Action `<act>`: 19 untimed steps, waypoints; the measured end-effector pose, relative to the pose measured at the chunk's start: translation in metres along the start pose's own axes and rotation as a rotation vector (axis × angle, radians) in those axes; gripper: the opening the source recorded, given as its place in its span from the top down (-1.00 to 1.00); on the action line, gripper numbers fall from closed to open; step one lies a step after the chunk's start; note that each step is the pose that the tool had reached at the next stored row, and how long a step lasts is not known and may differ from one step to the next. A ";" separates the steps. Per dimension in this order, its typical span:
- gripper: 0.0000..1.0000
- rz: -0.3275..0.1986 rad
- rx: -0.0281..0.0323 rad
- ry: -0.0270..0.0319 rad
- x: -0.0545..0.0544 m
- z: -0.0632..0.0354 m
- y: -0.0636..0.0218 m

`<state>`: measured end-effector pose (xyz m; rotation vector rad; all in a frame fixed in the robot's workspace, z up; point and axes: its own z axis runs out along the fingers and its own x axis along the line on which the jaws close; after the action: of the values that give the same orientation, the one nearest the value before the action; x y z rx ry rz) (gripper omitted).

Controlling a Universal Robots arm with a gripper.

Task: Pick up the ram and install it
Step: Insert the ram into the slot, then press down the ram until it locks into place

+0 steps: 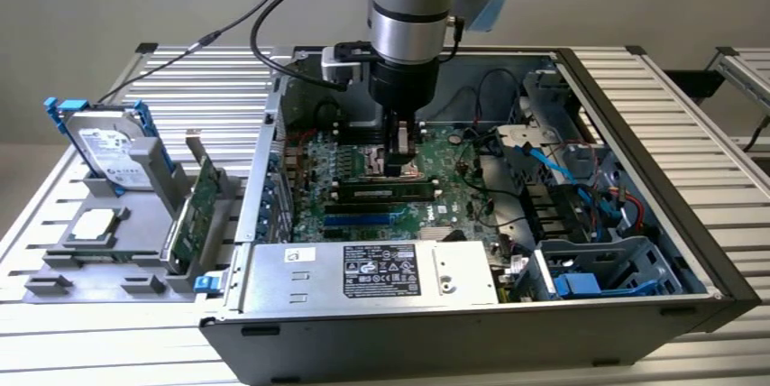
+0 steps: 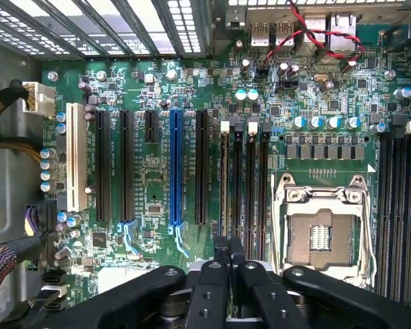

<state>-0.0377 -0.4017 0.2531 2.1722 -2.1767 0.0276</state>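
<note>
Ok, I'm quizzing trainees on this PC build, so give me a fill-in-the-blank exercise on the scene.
1. The gripper reaches down into the open computer ____.
2. Beside the white slot stand black slots and a single ____ one.
3. The CPU socket has ____ processor in it.
4. The hard drive stands in the rack on the exterior view's ____.

Missing words: case; blue; no; left.

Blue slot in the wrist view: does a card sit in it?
No, the blue slot stands empty, its visible channel bare with nothing plugged in.
</note>
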 end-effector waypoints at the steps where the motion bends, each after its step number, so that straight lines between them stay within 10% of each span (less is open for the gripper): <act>1: 0.79 0.000 0.0000 -0.0001 0.000 0.0000 0.0000; 19: 0.79 0.000 -0.0001 -0.0020 0.000 0.0038 0.0009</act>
<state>-0.0387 -0.4017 0.2494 2.1733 -2.1775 0.0253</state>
